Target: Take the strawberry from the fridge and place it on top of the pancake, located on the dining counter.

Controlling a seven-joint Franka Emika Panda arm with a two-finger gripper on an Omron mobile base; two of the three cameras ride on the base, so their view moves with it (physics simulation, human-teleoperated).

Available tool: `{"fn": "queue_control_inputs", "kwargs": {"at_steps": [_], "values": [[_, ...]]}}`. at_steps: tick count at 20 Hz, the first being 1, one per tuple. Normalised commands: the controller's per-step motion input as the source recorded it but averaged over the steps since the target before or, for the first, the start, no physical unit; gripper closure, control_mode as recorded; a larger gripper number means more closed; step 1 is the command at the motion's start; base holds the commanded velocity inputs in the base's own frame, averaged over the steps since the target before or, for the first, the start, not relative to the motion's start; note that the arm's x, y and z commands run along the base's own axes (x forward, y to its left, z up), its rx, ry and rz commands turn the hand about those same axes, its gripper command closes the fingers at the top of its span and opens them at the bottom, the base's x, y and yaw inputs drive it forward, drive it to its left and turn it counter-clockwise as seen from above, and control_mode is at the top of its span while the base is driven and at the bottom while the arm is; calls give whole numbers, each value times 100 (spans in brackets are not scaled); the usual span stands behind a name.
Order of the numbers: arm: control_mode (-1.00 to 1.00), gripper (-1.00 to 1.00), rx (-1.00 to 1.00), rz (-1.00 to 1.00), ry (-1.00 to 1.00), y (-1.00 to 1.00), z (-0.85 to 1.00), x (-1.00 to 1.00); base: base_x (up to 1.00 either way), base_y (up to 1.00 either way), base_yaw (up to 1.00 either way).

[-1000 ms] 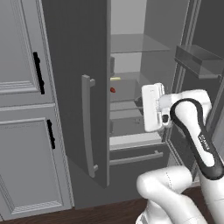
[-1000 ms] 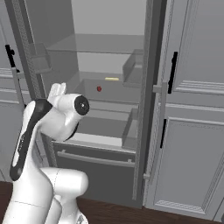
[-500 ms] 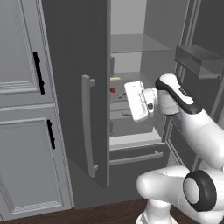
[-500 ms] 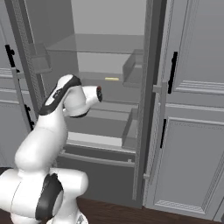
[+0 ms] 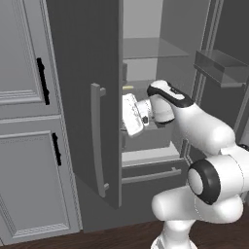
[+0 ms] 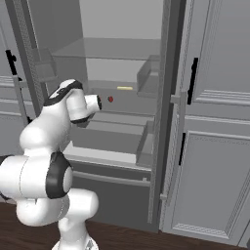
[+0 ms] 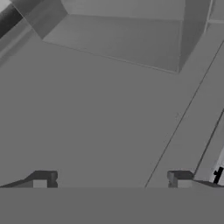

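In the left base view, the fridge [image 5: 87,97] stands with its door swung open, and my arm reaches in behind the door's edge toward the door's inner side. My hand is turned away there, so my fingers are hidden from that side. A thin pale-yellow stick [image 5: 128,87] peeks out on the shelf just above my hand. In the right base view, I can see the strawberry [image 6: 111,99], a tiny dark-red dot sitting on a glass shelf [image 6: 132,93] inside the fridge. My hand points away from it, at the left door, and the two are apart. The pale-yellow stick lies on the same shelf, a little to the right of the berry and further back. In the hand view, my two fingers [image 7: 41,178] stick up at the bottom with a wide gap between them, so they are spread apart and hold nothing. In front of them I see the grey inner side of the fridge door and its bin, and I cannot spot the berry from here. So the fridge is open and my hand is at the left door to push it wider, and I think that part is not done yet. The berry is not picked up yet. I must pinch it softly, carry it out, go to the dining surface and set it on the pancake.
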Motion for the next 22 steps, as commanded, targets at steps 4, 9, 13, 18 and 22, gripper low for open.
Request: {"fn": "queue_control_inputs", "kwargs": {"at_steps": [4, 9, 13, 18, 22], "values": [[-100, -100, 0, 0, 0, 92, -20, -40, 0, 0, 0], [-100, -100, 0, 0, 0, 94, -9, -35, 0, 0, 0], [-100, -100, 0, 0, 0, 69, -1, -16, 0, 0, 0], [-100, -100, 0, 0, 1, 38, 0, 0, 0, 0, 0], [-100, -100, 0, 0, 5, 52, -6, 9, 0, 0, 0]]}}
